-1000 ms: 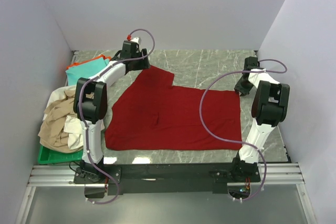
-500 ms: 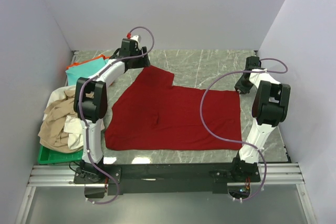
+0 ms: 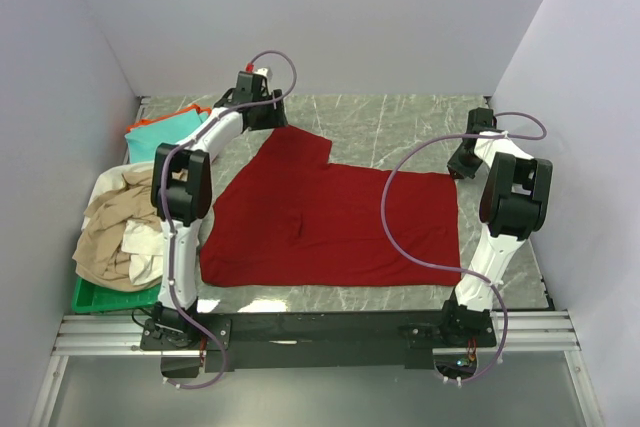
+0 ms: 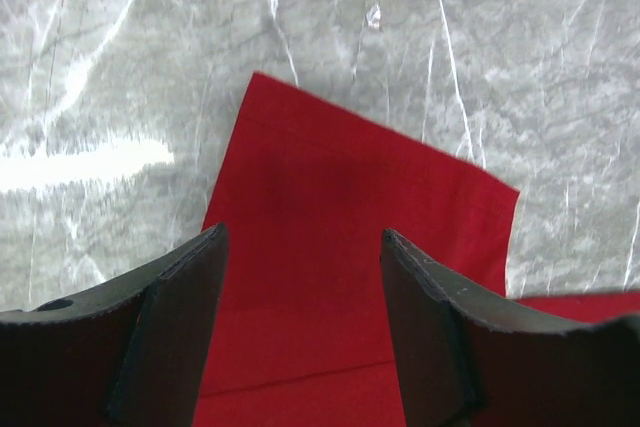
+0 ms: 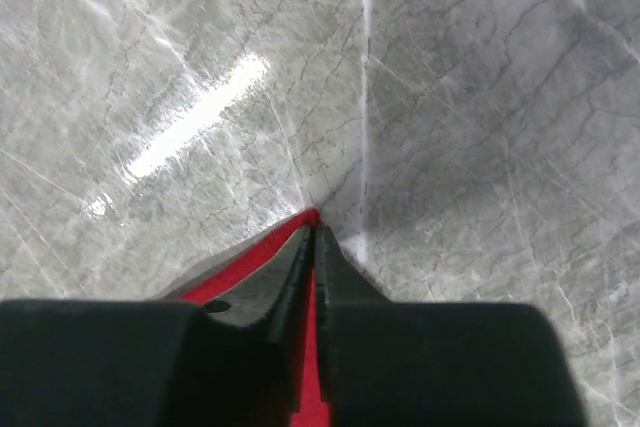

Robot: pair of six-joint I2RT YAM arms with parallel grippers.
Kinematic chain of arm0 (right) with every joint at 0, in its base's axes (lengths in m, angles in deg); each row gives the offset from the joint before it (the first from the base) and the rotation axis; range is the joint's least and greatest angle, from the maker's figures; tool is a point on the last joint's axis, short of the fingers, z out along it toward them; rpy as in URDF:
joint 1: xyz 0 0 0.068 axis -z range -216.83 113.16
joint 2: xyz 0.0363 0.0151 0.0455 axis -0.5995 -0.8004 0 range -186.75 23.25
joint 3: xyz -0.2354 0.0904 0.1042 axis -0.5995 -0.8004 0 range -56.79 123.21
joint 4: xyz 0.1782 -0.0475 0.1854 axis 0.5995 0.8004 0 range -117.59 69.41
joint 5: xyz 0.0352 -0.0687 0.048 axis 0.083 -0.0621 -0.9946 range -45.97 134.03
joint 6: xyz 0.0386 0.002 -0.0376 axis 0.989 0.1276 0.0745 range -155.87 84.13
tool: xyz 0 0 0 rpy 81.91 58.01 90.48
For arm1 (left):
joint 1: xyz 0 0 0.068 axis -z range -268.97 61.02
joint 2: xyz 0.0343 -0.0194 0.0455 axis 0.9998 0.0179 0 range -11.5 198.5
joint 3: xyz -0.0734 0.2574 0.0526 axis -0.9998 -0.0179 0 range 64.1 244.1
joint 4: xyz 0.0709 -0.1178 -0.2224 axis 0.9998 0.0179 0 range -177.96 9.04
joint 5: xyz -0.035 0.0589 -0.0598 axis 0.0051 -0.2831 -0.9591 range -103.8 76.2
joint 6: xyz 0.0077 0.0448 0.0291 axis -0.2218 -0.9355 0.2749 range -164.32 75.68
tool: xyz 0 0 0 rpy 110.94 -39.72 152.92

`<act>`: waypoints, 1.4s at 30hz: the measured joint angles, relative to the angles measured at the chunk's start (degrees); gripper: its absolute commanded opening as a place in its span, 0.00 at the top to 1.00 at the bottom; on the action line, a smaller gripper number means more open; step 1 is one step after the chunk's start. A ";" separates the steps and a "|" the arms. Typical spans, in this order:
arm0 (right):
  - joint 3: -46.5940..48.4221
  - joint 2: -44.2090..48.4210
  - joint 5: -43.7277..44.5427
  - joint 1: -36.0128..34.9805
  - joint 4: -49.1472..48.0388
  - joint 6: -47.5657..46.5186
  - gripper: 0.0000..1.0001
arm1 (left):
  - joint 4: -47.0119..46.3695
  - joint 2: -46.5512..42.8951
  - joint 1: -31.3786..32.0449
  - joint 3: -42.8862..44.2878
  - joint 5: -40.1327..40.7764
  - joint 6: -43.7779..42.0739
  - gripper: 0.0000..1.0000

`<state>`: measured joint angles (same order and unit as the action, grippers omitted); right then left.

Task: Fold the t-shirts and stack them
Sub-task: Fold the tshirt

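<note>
Two far corners of the large dark red cloth t-shirt [image 3: 330, 217] are being taken up, which is judged to be the start of the first fold. The shirt is spread flat in the middle of the grey marbled worktop [image 3: 400, 122], between the arms, with one sleeve pointing toward the back wall.

At the far right corner, the jaws of the right gripper [image 5: 313, 232] are pressed together, and a thin edge of red cloth is pinched between them at the very tip. The jaws of the left gripper [image 4: 302, 242] stand well apart over the sleeve's end, with nothing caught between them. Whether the cloth is touched cannot be told.

The left jaws would best be lowered straight down astride the sleeve edge. They should be set far enough in that a full bite of fabric is taken, and closed only once the worktop is met. The right-hand pinch looks shallow, so a slip is to be guarded against. Both corners should then be raised together and carried evenly toward the near hem, so that the cloth is neither skewed nor dragged into creases.

The heaped beige and white t-shirts [image 3: 115, 227] on the green plastic tray [image 3: 90, 297], and the teal t-shirt [image 3: 160, 135] beyond them, are best left undisturbed.
</note>
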<state>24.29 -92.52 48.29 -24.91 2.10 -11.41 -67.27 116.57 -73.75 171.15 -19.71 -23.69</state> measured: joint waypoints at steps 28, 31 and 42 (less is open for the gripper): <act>0.00 0.00 -2.32 0.22 -0.04 0.04 1.00 | 6.38 17.64 1.42 23.96 7.65 0.74 0.42; 0.00 0.00 -2.45 0.22 -0.04 0.04 1.00 | 6.60 18.18 1.73 24.11 7.96 0.15 0.43; 0.00 0.00 -3.34 0.24 -0.04 0.04 1.00 | 6.95 19.98 2.19 25.16 9.84 -0.24 0.43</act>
<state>24.29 -92.52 44.94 -24.67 2.06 -11.36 -60.32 136.55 -71.57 196.30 -9.88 -23.93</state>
